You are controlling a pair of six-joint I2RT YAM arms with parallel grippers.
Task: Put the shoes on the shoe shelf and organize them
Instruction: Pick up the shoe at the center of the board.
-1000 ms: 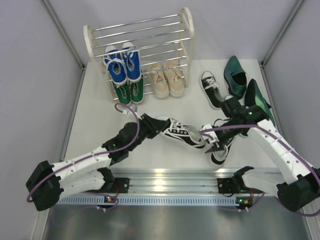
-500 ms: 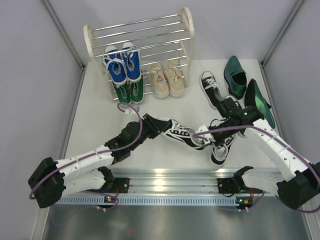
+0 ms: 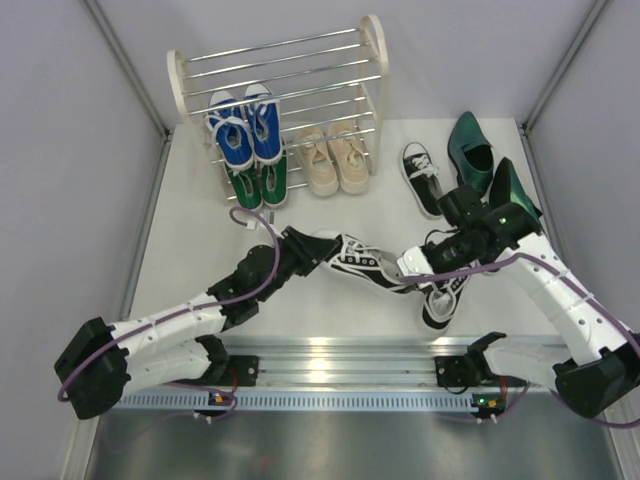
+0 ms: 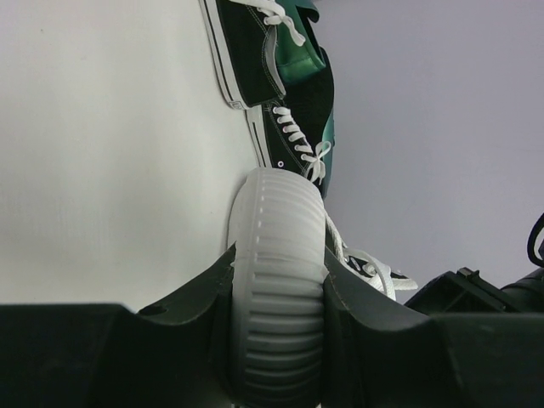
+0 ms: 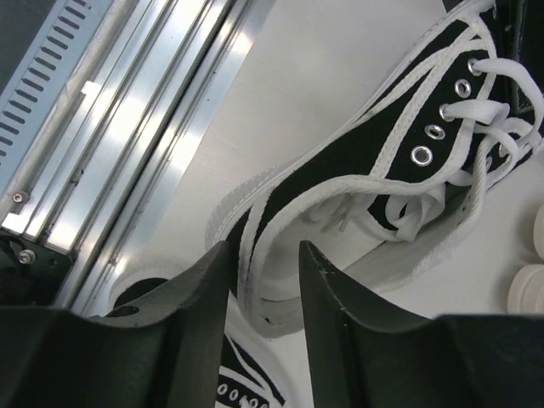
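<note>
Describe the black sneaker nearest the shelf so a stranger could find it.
Find the shoe shelf at the far edge. Right of it lies a black sneaker, beside a green dress shoe. The other black sneakers are farther from the shelf, one of them held in the air.

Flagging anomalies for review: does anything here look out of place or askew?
Yes. One black-and-white sneaker is held crosswise above mid-table, handled by both arms at once. The left gripper clamps its toe cap and the right gripper straddles its collar edge. Its heel end overlaps a second sneaker lying near the rail.
</note>
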